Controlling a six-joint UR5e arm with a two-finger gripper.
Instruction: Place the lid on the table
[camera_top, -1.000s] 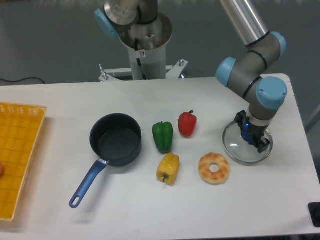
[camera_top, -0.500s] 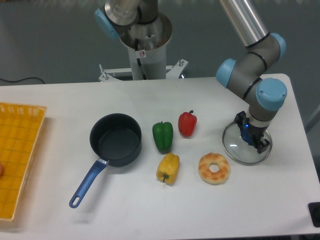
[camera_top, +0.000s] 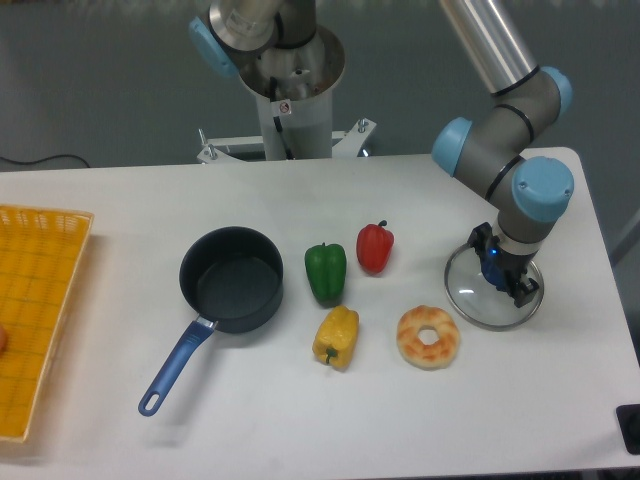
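The lid (camera_top: 478, 305), a clear glass disc with a thin metal rim, lies flat on the white table (camera_top: 300, 420) at the right, just right of the doughnut. My gripper (camera_top: 502, 270) points straight down over its centre. The dark fingers (camera_top: 528, 290) stand apart on either side of the small blue knob (camera_top: 491, 256), with a gap wider than the knob. The arm's wrist hides the far part of the lid.
A dark blue saucepan (camera_top: 232, 280) stands uncovered left of centre, handle toward the front left. Green (camera_top: 326, 271), red (camera_top: 375, 247) and yellow (camera_top: 336, 336) peppers and a glazed doughnut (camera_top: 429, 337) lie between pot and lid. A yellow mesh basket (camera_top: 35, 300) sits at the left edge.
The gripper has stayed still above the lid's knob. The lid stays in the same spot on the table.
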